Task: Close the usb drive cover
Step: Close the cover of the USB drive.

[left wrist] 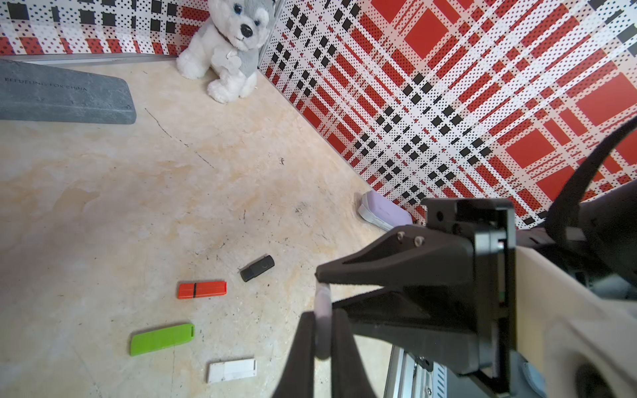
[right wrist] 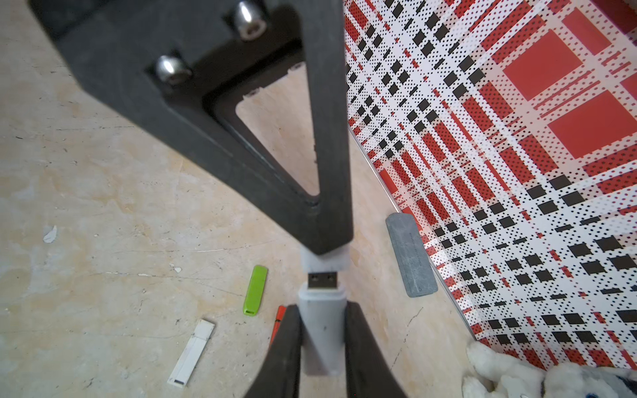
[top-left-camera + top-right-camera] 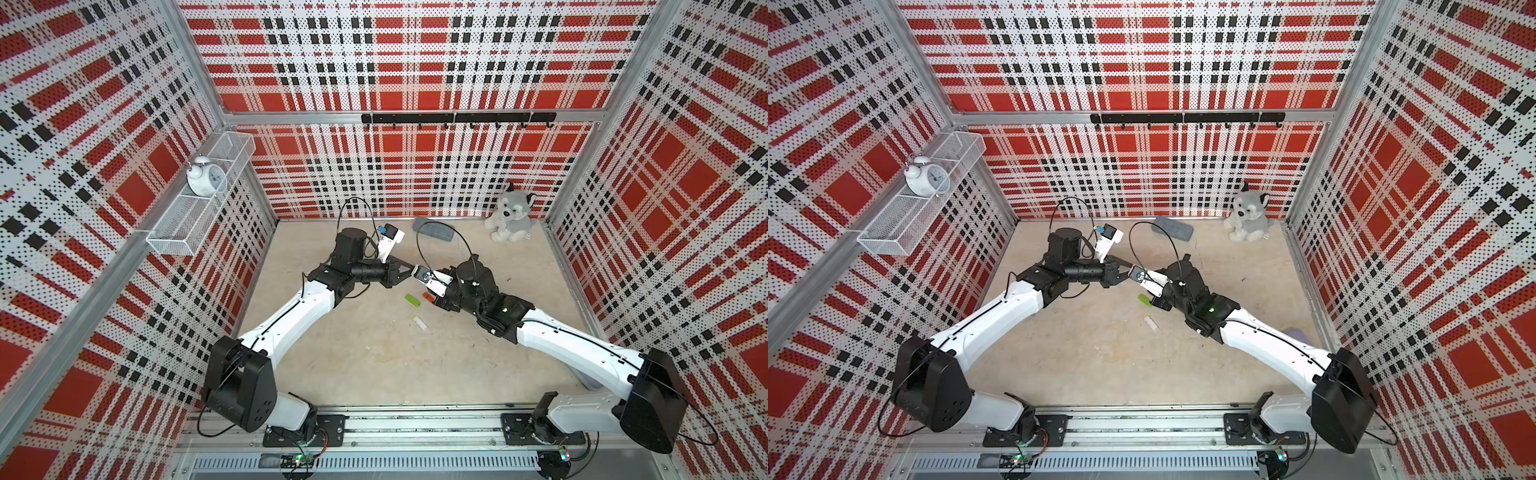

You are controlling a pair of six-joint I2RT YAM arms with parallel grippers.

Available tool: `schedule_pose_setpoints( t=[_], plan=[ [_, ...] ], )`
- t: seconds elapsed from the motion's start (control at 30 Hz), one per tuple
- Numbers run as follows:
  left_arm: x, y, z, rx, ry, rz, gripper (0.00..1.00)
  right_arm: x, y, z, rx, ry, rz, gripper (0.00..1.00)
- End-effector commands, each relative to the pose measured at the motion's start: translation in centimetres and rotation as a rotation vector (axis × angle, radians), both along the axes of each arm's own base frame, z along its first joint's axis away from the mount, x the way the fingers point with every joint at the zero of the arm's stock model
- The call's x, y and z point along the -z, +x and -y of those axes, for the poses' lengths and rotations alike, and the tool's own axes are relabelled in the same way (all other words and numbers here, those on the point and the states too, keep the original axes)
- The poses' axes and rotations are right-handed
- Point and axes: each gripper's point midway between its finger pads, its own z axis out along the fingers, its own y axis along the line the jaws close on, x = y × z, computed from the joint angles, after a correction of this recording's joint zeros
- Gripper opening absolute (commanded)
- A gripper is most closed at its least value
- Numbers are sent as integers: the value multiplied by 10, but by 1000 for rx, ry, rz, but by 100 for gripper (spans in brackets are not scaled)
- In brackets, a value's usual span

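USB drive [image 2: 320, 334], smooth lilac plastic, metal plug bare, clamped in right claw [image 2: 322, 310]; matching cap [image 2: 324, 263] pinched in left claw [image 1: 323, 320].

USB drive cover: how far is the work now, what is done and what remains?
Done: the right claw is shut on the pale USB drive body, the left claw on its cover, both above the table. In hand: the cover is lined up at the tip of the metal plug. Left: the plug is bare, so the cover must be pushed fully on.
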Motion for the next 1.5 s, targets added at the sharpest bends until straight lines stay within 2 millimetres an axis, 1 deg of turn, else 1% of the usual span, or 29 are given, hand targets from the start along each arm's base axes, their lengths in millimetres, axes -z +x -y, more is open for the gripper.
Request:
schedule_pose_setpoints(
  t=[0.0,0.2,0.3,0.43,0.57,0.83,0.93,1.13,1.4,1.47],
  plan=[
    [-3,1,4,14,-5,6,0,-19,-5,-8,-27,38,50,13],
    [0,2,3,5,7,1,0,-25,-3,-7,-7,34,81,12],
    [0,4,2,-9,14,4,0,-30,-5,-10,-18,52,85,12],
    [-2,6,2,-20,16,16,0,-30,-7,-16,-42,61,66,12],
    [-2,3,4,5,6,8,0,-31,-7,-18,-46,75,67,12],
    [10,-12,11,98,8,-34,0,-49,-9,-20,-65,114,114,11],
    [13,-8,9,74,39,-26,0,-52,-10,-22,-80,112,120,10],
    [13,-11,17,95,34,-32,0,-64,-16,-31,-129,165,117,10],
    [14,-13,20,107,18,-52,0,-72,-16,-30,-118,209,132,10],
    [13,-13,20,110,16,-49,1,-69,-16,-29,-116,199,133,10]
  ],
)
